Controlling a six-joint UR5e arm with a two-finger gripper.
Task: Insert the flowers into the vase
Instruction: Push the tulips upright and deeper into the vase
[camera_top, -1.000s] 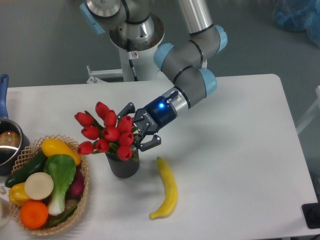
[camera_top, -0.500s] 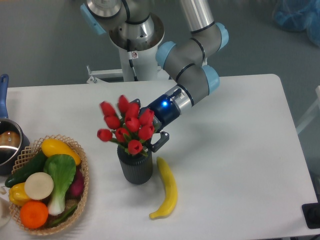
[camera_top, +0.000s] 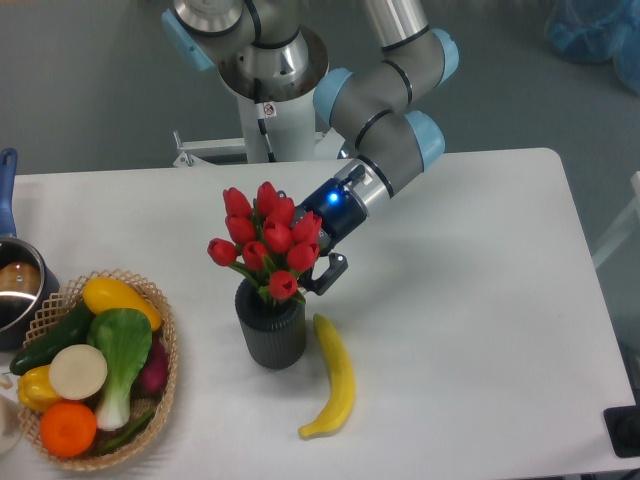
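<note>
The flowers (camera_top: 264, 240), a bunch of red closed tulips, stand upright with their stems down in the mouth of the vase (camera_top: 271, 331). The vase is dark grey and ribbed, and it stands upright on the white table. My gripper (camera_top: 302, 250) reaches in from the upper right and sits right behind the bunch at the height of the blooms. One finger (camera_top: 331, 271) shows just right of the lowest tulip. The blooms cover the other finger. The gripper is open and has let go of the bunch.
A yellow banana (camera_top: 335, 378) lies just right of the vase. A wicker basket (camera_top: 167, 385) of vegetables and fruit stands at the left front. A metal pot with a blue handle (camera_top: 8, 172) sits at the left edge. The arm's base (camera_top: 270, 80) stands behind the table.
The bunch has swung from leaning left to upright and moved right with the gripper. The vase, tilted and half hidden a second ago, now stands upright a little to the right.
</note>
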